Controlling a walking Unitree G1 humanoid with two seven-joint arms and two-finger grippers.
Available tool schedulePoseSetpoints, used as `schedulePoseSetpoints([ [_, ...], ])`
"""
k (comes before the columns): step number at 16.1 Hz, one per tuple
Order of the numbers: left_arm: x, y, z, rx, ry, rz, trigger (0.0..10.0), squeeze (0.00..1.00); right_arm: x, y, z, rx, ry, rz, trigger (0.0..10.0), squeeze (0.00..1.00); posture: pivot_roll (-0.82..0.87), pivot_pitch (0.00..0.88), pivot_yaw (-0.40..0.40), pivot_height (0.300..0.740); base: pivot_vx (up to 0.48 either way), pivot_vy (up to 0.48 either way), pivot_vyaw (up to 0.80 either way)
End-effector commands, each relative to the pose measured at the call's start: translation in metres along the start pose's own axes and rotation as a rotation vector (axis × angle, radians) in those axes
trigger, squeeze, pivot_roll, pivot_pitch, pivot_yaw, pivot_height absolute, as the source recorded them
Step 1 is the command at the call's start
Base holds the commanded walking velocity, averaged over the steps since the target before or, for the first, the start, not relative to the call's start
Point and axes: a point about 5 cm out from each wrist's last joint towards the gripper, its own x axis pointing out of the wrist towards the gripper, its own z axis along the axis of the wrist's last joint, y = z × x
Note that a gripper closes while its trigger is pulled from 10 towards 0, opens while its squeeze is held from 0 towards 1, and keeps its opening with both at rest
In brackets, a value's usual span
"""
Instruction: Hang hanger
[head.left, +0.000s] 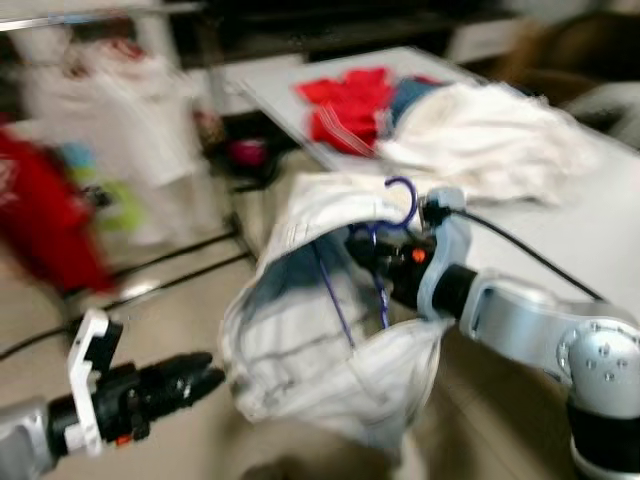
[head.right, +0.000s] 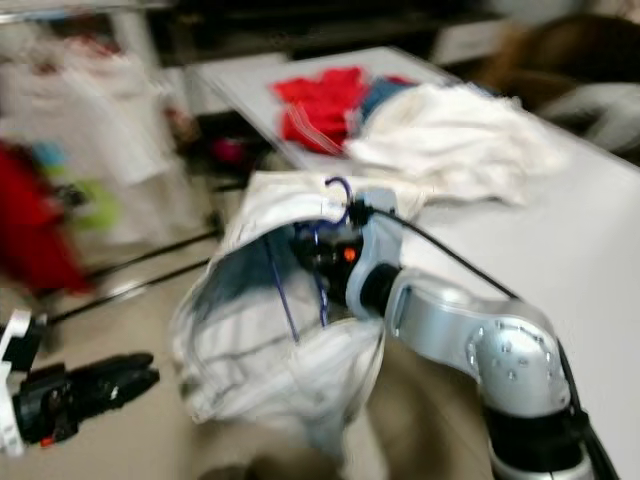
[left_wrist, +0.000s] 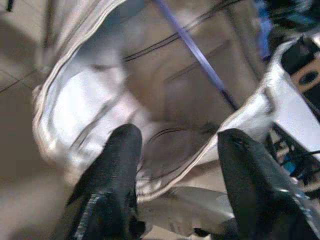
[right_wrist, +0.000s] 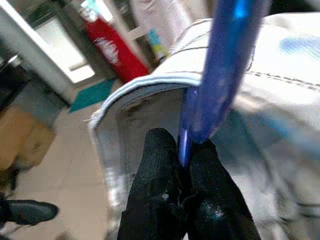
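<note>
A blue hanger (head.left: 392, 228) carries a white garment (head.left: 300, 330) that hangs in the air beside the table. My right gripper (head.left: 375, 250) is shut on the hanger just below its hook; the right wrist view shows the fingers (right_wrist: 165, 200) pinching the blue shaft (right_wrist: 220, 75). My left gripper (head.left: 190, 378) is low at the left, pointing at the garment's lower edge and a little apart from it. In the left wrist view its fingers (left_wrist: 117, 165) stand open with the white garment (left_wrist: 100, 100) and a blue hanger arm (left_wrist: 195, 55) beyond them.
A white table (head.left: 600, 230) at the right bears a red cloth (head.left: 345, 105) and a white heap (head.left: 490, 140). At the left, a clothes rack (head.left: 60, 15) holds white (head.left: 110, 110) and red (head.left: 40, 215) garments. Cables cross the floor (head.left: 170, 265).
</note>
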Motion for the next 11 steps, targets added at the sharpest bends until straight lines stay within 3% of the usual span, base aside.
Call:
schedulePoseSetpoints([
  [1,0.004,-0.005,0.024,0.092,-0.053,-0.009,10.0,1.00,0.003,0.003,0.007,-0.026,-0.040,0.019,10.0,0.00,0.03,0.009,-0.023,0.740,0.000,0.000,0.80],
  [4,0.040,0.010,0.052,0.296,-0.158,0.284,10.0,1.00,0.005,-0.012,-0.009,-0.089,-0.013,-0.051,10.0,0.00,0.05,0.001,-0.016,0.740,0.000,0.000,0.80],
  [5,0.052,0.009,0.055,0.345,-0.151,0.317,10.0,0.97,0.006,-0.018,-0.014,-0.081,-0.015,-0.074,10.0,0.00,0.06,0.000,-0.015,0.740,0.000,0.000,0.80],
  [6,0.071,0.005,0.054,0.410,-0.110,0.296,10.0,0.87,0.014,-0.025,-0.022,-0.069,-0.017,-0.125,10.0,0.00,0.05,0.000,-0.015,0.740,0.000,0.000,0.80],
  [7,0.074,0.005,0.054,0.409,-0.110,0.304,10.0,0.83,0.016,-0.026,-0.024,-0.069,-0.016,-0.132,10.0,0.00,0.05,0.000,-0.013,0.740,0.000,0.000,0.80],
  [8,0.078,0.008,0.054,0.411,-0.117,0.345,10.0,0.67,0.018,-0.026,-0.026,-0.077,-0.024,-0.138,10.0,0.00,0.05,0.000,-0.011,0.740,0.000,0.000,0.80],
  [9,0.083,0.007,0.054,0.435,-0.121,0.360,10.0,0.00,0.019,-0.027,-0.026,-0.085,-0.034,-0.141,10.0,0.00,0.06,0.000,-0.018,0.740,0.000,0.000,0.80],
  [11,0.093,0.005,0.054,0.444,-0.168,0.389,10.0,0.00,0.022,-0.035,-0.025,-0.120,-0.077,-0.210,10.0,0.00,0.05,0.000,-0.027,0.740,0.000,0.000,0.23],
])
